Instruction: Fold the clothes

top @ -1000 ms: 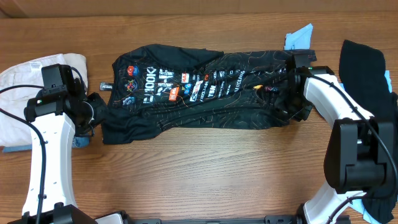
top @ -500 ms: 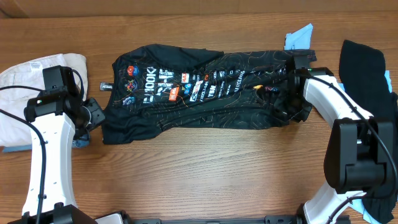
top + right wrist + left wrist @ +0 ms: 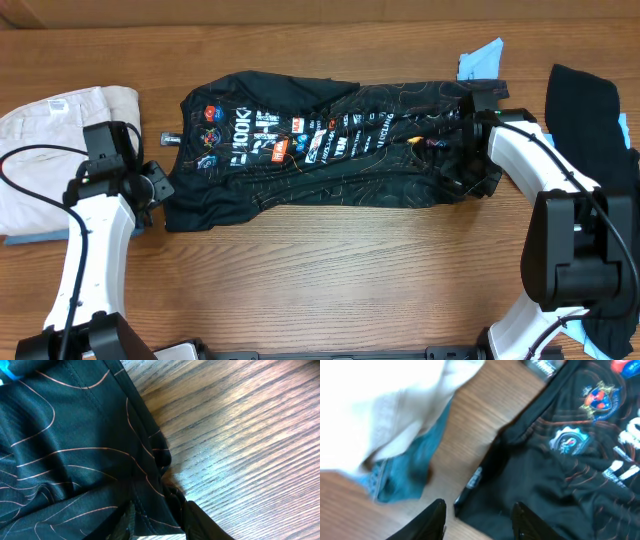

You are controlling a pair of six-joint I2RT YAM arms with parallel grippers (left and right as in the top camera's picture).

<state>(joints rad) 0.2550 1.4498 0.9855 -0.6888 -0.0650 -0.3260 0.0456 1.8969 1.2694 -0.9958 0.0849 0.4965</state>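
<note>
The clothes, a black jersey with white and orange logos, lie spread flat across the middle of the table. My left gripper sits at the jersey's near left corner. In the left wrist view this gripper is open, its fingers standing either side of that corner of the jersey and not gripping it. My right gripper is at the jersey's right end. In the right wrist view it is partly open over a bunched hem of the jersey.
A cream garment lies at the far left with teal cloth under its edge. A plain black garment lies at the far right, and a light blue shirt pokes out behind the jersey. Bare wood runs along the front.
My left gripper was shut at the jersey's left edge and has opened. The left arm has shifted slightly toward the front. The right arm has not moved.
</note>
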